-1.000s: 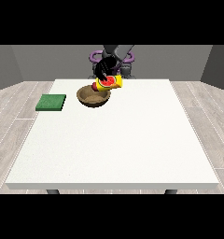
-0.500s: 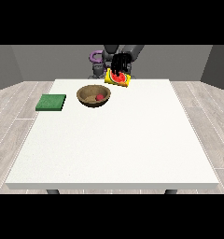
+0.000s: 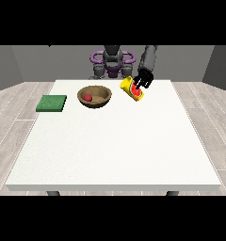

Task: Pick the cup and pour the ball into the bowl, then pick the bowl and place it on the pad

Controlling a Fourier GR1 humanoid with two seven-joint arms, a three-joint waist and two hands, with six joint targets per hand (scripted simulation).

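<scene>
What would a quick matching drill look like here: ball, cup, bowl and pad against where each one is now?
Things:
1. ball
2. cup
3. bowl
4. pad

Places:
A. held tilted by the hand at the view's right
B. on the table's left edge in the view
C. inside the bowl
D. on the table between pad and cup

Pairs: 1-C, 2-A, 3-D, 4-B

Robot's got a dark grey torso with purple rings at the shoulders, grey arm, chunky black hand.
</scene>
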